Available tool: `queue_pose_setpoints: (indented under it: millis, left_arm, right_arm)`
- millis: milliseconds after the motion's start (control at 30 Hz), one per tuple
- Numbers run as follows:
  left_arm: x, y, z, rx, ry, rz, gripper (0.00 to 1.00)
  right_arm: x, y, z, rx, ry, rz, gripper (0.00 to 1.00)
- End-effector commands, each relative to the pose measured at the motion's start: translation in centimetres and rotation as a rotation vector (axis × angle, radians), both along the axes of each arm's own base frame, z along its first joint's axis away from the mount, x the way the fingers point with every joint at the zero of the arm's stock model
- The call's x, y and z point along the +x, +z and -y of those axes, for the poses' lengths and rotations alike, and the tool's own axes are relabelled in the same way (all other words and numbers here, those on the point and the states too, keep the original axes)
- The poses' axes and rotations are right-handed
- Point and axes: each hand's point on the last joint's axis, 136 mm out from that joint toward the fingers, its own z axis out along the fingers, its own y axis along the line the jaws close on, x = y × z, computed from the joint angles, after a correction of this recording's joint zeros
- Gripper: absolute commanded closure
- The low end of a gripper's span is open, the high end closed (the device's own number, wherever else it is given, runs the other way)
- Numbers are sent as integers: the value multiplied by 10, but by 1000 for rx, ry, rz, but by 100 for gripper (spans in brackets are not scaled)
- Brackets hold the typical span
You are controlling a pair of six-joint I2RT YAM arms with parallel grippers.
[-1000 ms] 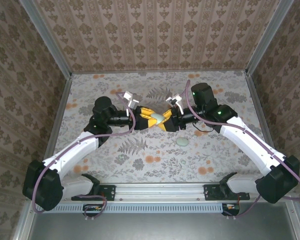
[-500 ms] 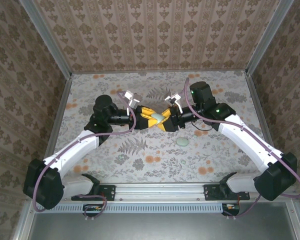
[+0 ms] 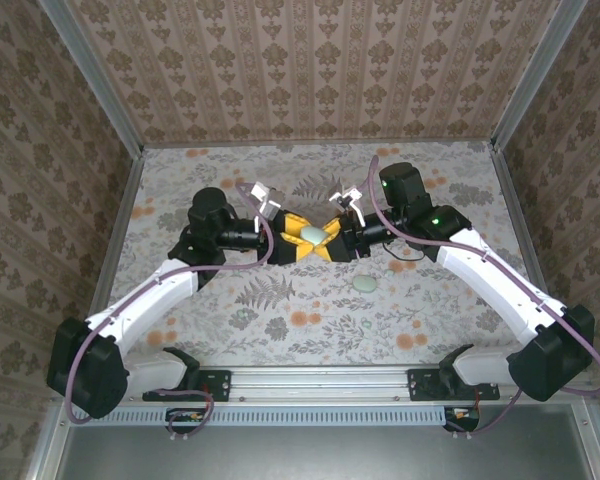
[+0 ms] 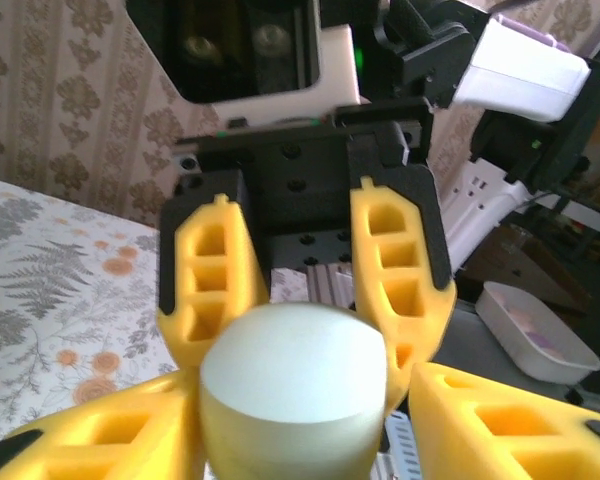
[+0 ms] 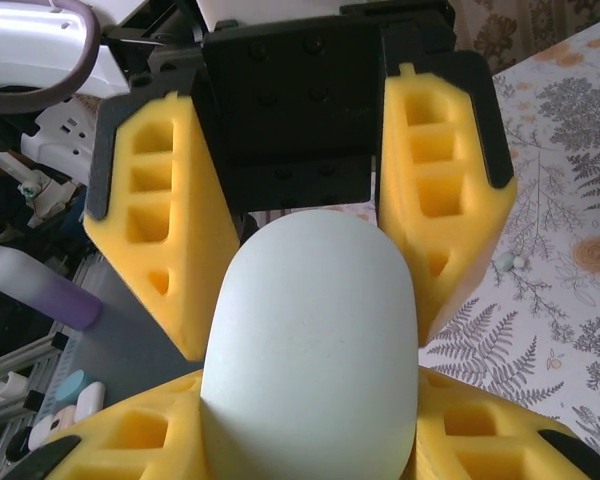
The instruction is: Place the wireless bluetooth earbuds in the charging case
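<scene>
Above the middle of the table (image 3: 310, 305), a little toward its far edge, the two grippers meet nose to nose with the charging case (image 3: 312, 234) between them, clear of the surface. The right gripper (image 3: 327, 238) is clamped on the case. In the right wrist view, its yellow fingers (image 5: 120, 440) press against both sides of the pale mint shell. The left gripper (image 3: 298, 238) reaches in from the opposite side. In the left wrist view its fingers (image 4: 500, 420) flank the case, with a slim gap on one side, so its jaws look loosened rather than gripping. Two tiny pale bits, the wireless bluetooth earbuds (image 5: 507, 262), lie together on the floral surface. A small pale oval piece (image 3: 364, 284) lies right of centre, nearer the near edge than the grippers; I cannot tell what it is.
</scene>
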Motion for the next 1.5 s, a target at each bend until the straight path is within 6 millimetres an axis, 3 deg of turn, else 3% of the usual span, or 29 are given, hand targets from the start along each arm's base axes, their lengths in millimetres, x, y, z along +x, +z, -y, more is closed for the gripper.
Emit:
queue_pose_setpoints:
  millis: [0, 167, 467, 1100, 1467]
  left_arm:
    - [-17, 11, -8, -3, -89, 61, 40]
    - [-26, 14, -14, 17, -121, 96, 35]
    - [-21, 13, -12, 28, -130, 89, 42]
    - [-14, 15, -8, 24, -116, 79, 43]
    - [-13, 14, -6, 20, -126, 67, 52]
  right_arm:
    - [-1, 22, 3, 32, 9, 94, 76]
    - [-4, 21, 4, 23, 16, 96, 76]
    - [-8, 23, 2, 34, 38, 85, 76]
    - [-13, 16, -2, 29, 71, 66, 76]
    - [-16, 15, -5, 27, 87, 62, 76]
